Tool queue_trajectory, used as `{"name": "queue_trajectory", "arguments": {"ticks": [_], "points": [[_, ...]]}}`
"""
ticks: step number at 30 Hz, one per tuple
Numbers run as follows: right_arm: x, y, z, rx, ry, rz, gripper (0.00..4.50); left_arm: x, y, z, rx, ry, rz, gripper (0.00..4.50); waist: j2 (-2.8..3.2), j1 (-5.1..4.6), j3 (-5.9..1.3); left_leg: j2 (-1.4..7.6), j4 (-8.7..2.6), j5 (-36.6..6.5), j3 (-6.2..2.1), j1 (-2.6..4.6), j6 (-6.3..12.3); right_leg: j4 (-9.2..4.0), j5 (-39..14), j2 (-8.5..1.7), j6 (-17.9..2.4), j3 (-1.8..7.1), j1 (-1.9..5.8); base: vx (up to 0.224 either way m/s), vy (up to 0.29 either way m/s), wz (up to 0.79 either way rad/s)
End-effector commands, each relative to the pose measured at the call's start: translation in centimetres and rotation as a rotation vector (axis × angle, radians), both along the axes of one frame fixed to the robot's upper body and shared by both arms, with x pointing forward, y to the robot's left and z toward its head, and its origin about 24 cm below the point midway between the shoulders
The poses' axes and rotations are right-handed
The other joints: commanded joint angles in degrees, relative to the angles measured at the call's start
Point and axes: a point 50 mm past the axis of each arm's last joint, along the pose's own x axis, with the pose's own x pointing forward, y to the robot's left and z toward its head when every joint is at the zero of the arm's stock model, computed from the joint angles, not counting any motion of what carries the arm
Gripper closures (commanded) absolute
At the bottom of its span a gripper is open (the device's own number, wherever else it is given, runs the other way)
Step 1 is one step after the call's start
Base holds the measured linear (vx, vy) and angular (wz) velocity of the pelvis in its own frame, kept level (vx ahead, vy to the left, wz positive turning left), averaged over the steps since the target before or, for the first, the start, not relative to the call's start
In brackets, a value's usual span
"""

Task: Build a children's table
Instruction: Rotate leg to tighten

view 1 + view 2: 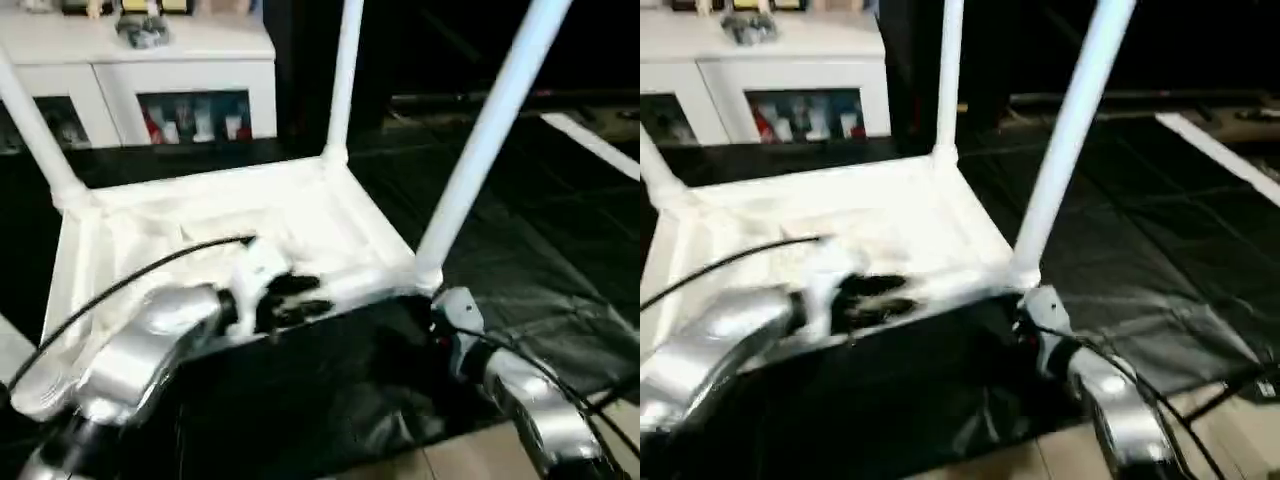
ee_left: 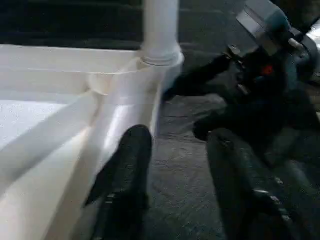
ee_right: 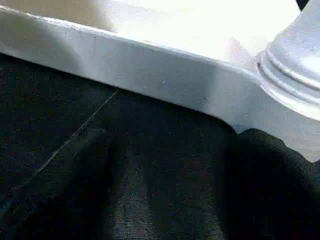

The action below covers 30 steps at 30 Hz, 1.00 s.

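Table [image 1: 300, 215] upside down centre frame, three legs showing upright; left tool [image 2: 175, 165] half open astride its rim, right tool [image 3: 165, 190] wide open, empty; next flip it

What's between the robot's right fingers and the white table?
Just bare black mat. The right wrist view shows the right gripper open, with the table rim beyond the mat.
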Motion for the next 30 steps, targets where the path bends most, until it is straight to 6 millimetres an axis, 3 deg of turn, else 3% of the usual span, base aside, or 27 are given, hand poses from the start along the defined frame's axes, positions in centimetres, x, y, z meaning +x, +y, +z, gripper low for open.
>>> {"name": "queue_trajectory", "arguments": {"ticks": [1, 3, 8, 10, 11, 14, 15, 16, 17, 18, 19, 20, 21, 22, 23, 24, 25, 28, 30], "points": [[0.2, -1.7, -0.8, -0.042, 0.028, -0.043, 0.00, 0.1, -0.2, 0.0, 0.011, 0.025, -0.025, 2.22, 0.38, -0.05, -2.32, 4.05, -5.68, -16.68, -1.50, 0.32, -0.56, -5.22, -14.15, -3.62, -11.86, 1.73, 1.17, 0.000, 0.000, 0.00], [0.5, -2.3, -1.1, -0.041, 0.037, -0.033, 0.00, 0.5, -0.3, -0.4, 0.063, 0.026, -0.020, 1.94, 0.42, -0.13, -2.34, 4.01, -5.57, -16.50, -1.27, 0.42, 0.16, -5.28, -13.90, -3.39, -12.69, 1.65, 0.93, 0.000, 0.000, 0.00], [1.0, -4.0, -1.0, -0.060, 0.044, 0.081, 0.00, 2.2, -0.3, -1.3, 0.173, 0.014, 0.030, 1.94, 0.52, 0.11, -2.43, 4.22, -5.36, -17.67, -1.07, 0.73, 0.83, -5.44, -15.06, -3.45, -13.64, 1.59, 0.72, 0.000, 0.000, 0.00], [1.2, -4.0, -0.8, -0.039, 0.023, 0.072, 0.00, 2.6, -0.4, -1.3, 0.165, 0.005, 0.053, 1.94, 0.52, 0.32, -2.56, 4.28, -5.40, -16.27, -0.95, 0.61, 1.46, -5.29, -12.40, -3.35, -14.54, 1.48, 0.90, 0.000, 0.000, 0.00], [1.2, -3.8, -0.7, 0.033, -0.009, 0.039, 0.00, 2.9, -0.4, -1.2, 0.153, 0.001, 0.083, 1.94, 0.87, 0.44, -2.78, 4.50, -5.49, -14.67, -0.91, 0.50, 2.05, -4.89, -8.59, -3.38, -15.38, 1.39, 1.07, 0.000, 0.000, 0.00], [1.2, -3.6, -0.5, 0.092, -0.032, 0.031, 0.00, 2.9, -0.3, -1.2, 0.144, 0.008, 0.100, 1.94, 0.82, 0.62, -3.27, 4.67, -5.41, -10.56, -0.83, 0.15, 3.75, -4.31, -1.45, -3.45, -16.79, 1.18, 1.52, 0.000, 0.000, 0.00], [-0.2, -1.7, 8.6, 0.179, -0.259, 0.084, 0.00, 2.8, -0.1, -1.2, 0.135, 0.003, 0.091, 1.94, 0.68, 1.84, -2.62, 4.69, -5.66, -6.65, -0.85, 0.21, 4.88, -4.85, 3.04, -3.06, -14.48, 1.37, 2.29, 0.000, 0.000, 0.00], [-0.2, -1.7, 8.6, 0.179, -0.259, 0.084, 0.00, 2.8, -0.1, -1.2, 0.135, 0.003, 0.091, 1.94, 0.56, 2.62, -2.34, 5.16, -5.52, -3.46, -1.19, 0.79, 5.29, -4.35, 7.78, -2.92, -13.17, 1.77, 2.37, 0.000, 0.000, 0.00], [-1.7, -0.2, 12.1, 0.199, -0.296, 0.137, 0.00, 2.5, 0.0, -1.2, 0.122, 0.011, 0.084, 1.94, 0.49, 2.38, -3.38, 5.01, -5.35, -0.81, -1.17, 0.60, 7.00, -3.27, 11.89, -3.11, -12.45, 1.18, 2.47, 0.000, 0.000, 0.00], [-1.6, 0.3, 13.0, 0.191, -0.295, 0.149, 0.00, 2.2, 0.2, -1.2, 0.115, 0.012, 0.077, 1.94, 1.13, 2.92, -3.40, 4.99, -5.48, 1.14, -1.25, 0.63, 7.39, -3.53, 11.03, -3.23, -11.52, 1.14, 2.50, 0.000, 0.000, 0.00], [-1.6, 0.3, 13.0, 0.191, -0.295, 0.149, 0.00, 2.2, 0.2, -1.2, 0.115, 0.012, 0.077, 1.94, 1.36, 1.84, -3.16, 4.87, -5.98, -2.87, -0.87, 0.55, 7.19, -4.03, 5.25, -3.38, -12.35, 1.00, 1.76, 0.000, 0.000, 0.00], [-1.1, 0.5, 13.1, 0.181, -0.292, 0.149, 0.00, 2.2, 0.4, -1.2, 0.116, 0.011, 0.076, 1.94, 1.68, 1.75, -2.84, 4.84, -6.17, -6.41, -0.64, 0.74, 6.39, -4.61, 0.48, -3.40, -12.93, 1.06, 1.28, 0.000, 0.000, 0.00], [-0.5, 0.9, 13.1, 0.157, -0.290, 0.135, 0.00, 2.2, 0.5, -1.3, 0.118, 0.015, 0.079, 1.94, 1.72, 1.57, -2.34, 4.97, -6.32, -12.81, -0.27, 1.25, 3.81, -5.66, -8.23, -3.46, -13.31, 1.34, 0.49, 0.000, 0.000, 0.00], [0.2, 1.7, 13.1, 0.136, -0.286, 0.124, 0.00, 2.2, 0.6, -1.4, 0.125, 0.014, 0.079, 1.94, 1.28, 1.46, -2.14, 4.95, -6.49, -15.40, -0.16, 1.35, 2.43, -5.97, -12.05, -3.37, -13.04, 1.41, 0.27, 0.000, 0.000, 0.00], [0.6, 2.2, 13.1, 0.122, -0.285, 0.117, 0.00, 2.2, 0.6, -1.5, 0.131, 0.015, 0.079, 1.94, 1.06, 1.41, -1.97, 4.71, -6.64, -18.76, -0.16, 1.46, -0.05, -6.41, -17.95, -3.37, -11.66, 1.56, -0.18, 0.000, 0.000, 0.00], [0.9, 3.0, 13.2, 0.133, -0.297, 0.156, 0.00, 2.2, 0.6, -1.6, 0.140, 0.009, 0.072, 1.94, 0.49, 1.37, -2.06, 4.65, -6.68, -19.78, -0.43, 1.23, -1.28, -6.43, -21.04, -3.52, -10.01, 1.65, -0.29, 0.000, 0.000, 0.00], [0.8, 3.6, 13.6, 0.146, -0.303, 0.181, 0.00, 2.2, 0.4, -1.5, 0.144, -0.001, 0.065, 1.94, 0.26, 1.38, -2.13, 4.70, -6.67, -19.60, -0.40, 1.25, -1.57, -6.56, -21.34, -3.56, -9.35, 1.72, -0.38, 0.000, 0.000, 0.00], [-0.2, 3.9, 14.5, 0.159, -0.282, 0.198, 0.00, 2.2, -0.3, -1.2, 0.118, -0.001, 0.042, 1.94, 0.90, 2.25, -2.54, 4.97, -6.88, -12.63, -0.30, 0.85, -0.95, -5.63, -9.88, -3.12, -8.92, 1.83, 0.11, 0.000, 0.000, 0.00], [-0.9, 3.6, 14.8, 0.149, -0.264, 0.222, 0.00, 2.1, -0.7, -1.3, 0.120, 0.005, 0.018, 1.94, 0.90, 3.10, -2.71, 4.98, -6.63, -7.81, -0.11, 0.76, 0.32, -4.97, -1.66, -3.03, -9.20, 1.66, 0.52, 0.000, 0.000, 0.00]]}}
